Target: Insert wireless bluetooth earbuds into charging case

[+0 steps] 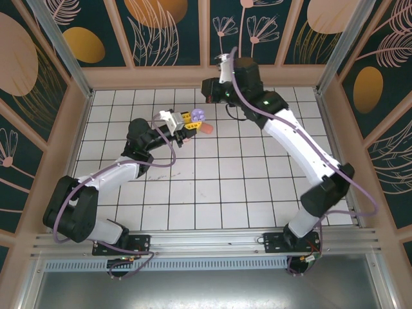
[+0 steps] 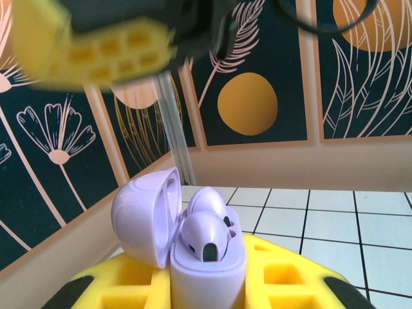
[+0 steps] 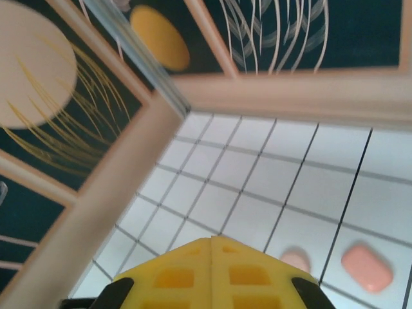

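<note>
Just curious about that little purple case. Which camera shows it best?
The left wrist view: the purple case sits close up, lid open, two purple earbuds inside, held by the left gripper. The top view shows it as a small lilac speck.

A robot test cell of the laboratory kind; a white tabletop ruled in a dark grid [image 1: 219, 193] is boxed in by dark teal wall panels printed with pale flowers and orange discs [image 1: 177, 48]; bare aluminium corner posts [image 1: 61, 45] frame the enclosure; a slotted aluminium rail [image 1: 206, 241] at the near edge carries the left white-and-black robot arm [image 1: 109, 175] and the right white-and-black robot arm [image 1: 296, 138].
</note>
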{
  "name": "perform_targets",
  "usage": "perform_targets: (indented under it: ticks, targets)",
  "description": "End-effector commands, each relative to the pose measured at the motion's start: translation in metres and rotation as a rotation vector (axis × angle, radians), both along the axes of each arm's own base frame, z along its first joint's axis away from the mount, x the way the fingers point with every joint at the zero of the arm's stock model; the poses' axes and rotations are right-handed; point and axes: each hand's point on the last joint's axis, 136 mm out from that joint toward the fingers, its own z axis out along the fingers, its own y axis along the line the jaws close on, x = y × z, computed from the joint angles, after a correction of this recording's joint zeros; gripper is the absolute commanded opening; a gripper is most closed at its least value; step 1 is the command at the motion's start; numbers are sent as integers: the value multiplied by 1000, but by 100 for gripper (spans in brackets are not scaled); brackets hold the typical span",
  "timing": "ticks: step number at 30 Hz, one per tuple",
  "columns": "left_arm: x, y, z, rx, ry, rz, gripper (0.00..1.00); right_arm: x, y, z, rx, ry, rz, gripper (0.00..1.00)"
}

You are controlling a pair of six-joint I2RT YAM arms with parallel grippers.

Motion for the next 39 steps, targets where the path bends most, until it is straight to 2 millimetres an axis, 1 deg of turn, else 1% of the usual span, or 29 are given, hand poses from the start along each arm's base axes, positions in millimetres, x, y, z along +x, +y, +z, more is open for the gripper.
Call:
perform_targets:
  ticks: [1,3,5,9,10,12,13,15,16,17,18,20,21,22,23,24,26,27,28,30,33,36,39]
  targets:
    - [0,-6,7,2,-34,-29,0,-11,7,-24,-60,103,73,0]
    - [1,-6,6,2,-32,-28,0,-14,10,-32,-77,128,93,0]
    - [3,-6,7,0,-31,-22,0,-22,12,-39,-94,147,110,0]
    - [9,-8,6,-5,-7,-12,0,-49,12,-56,-137,178,146,0]
    - [12,-8,7,-9,1,-5,0,-57,10,-61,-145,194,151,0]
    - [16,-8,7,-18,23,4,0,-68,4,-66,-141,206,145,0]
    - [19,-9,6,-24,37,6,0,-70,-1,-68,-133,209,122,0]
    - [22,-10,4,-32,69,4,0,-66,-15,-67,-104,205,62,0]
    - [23,-10,1,-33,90,5,0,-59,-26,-62,-82,193,3,0]
    - [24,-11,-1,-35,106,6,0,-55,-37,-62,-70,187,-55,0]
    - [26,-11,-5,-37,137,7,0,-47,-51,-59,-43,172,-123,0]
    - [30,-11,-16,-57,218,12,0,-37,-77,-60,20,172,-228,0]
    - [32,-12,-22,-76,278,10,0,-33,-89,-64,46,175,-269,1]
    - [34,-13,-32,-92,350,7,0,-34,-96,-75,55,193,-301,2]
    - [37,-13,-41,-107,424,12,0,-29,-111,-82,64,201,-347,3]
    - [41,-15,-54,-121,518,15,0,-28,-120,-94,66,217,-373,4]
    - [49,-19,-81,-131,696,25,0,-29,-132,-110,64,236,-406,6]
    - [51,-21,-93,-137,782,28,0,-30,-137,-120,51,246,-418,6]
    - [54,-23,-114,-121,868,34,0,-30,-141,-128,39,256,-429,7]
    - [56,-25,-139,-116,992,49,0,-31,-149,-142,4,265,-457,7]
    - [55,-29,-175,-114,1163,58,0,-31,-156,-158,-18,279,-479,9]
    - [54,-29,-202,-94,1264,90,0,-29,-161,-164,-18,281,-494,10]
    - [58,-27,-220,-64,1316,139,1,-28,-163,-164,-19,279,-500,11]
